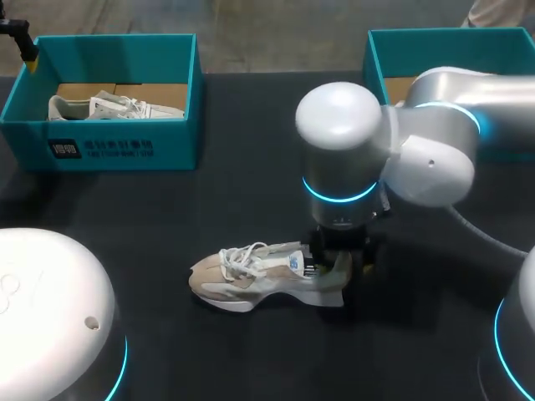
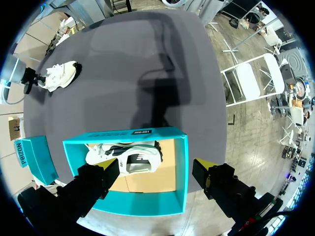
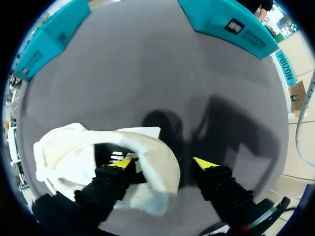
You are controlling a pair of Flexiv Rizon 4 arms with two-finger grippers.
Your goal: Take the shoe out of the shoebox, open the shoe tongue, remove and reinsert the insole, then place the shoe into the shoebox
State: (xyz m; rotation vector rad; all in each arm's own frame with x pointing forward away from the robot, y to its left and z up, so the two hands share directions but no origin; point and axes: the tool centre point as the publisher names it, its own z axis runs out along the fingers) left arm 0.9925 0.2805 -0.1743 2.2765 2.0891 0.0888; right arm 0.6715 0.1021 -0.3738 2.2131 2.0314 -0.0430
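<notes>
Right claw (image 3: 162, 164) spread wide, one finger (image 3: 114, 176) inside the shoe (image 1: 251, 280) at lower centre, other outside the heel, seemingly clear of it. Soft cream-white upper, looped laces (image 1: 238, 257).

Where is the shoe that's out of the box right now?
In the head view the shoe rests sole-down on the table near the front middle, toe pointing left. The right end effector is at its heel, one finger inside the opening.

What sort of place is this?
Likely a robot test bench for shoe handling: a dark table, a teal shoebox, a shoe lying out, with the right arm over it.
</notes>
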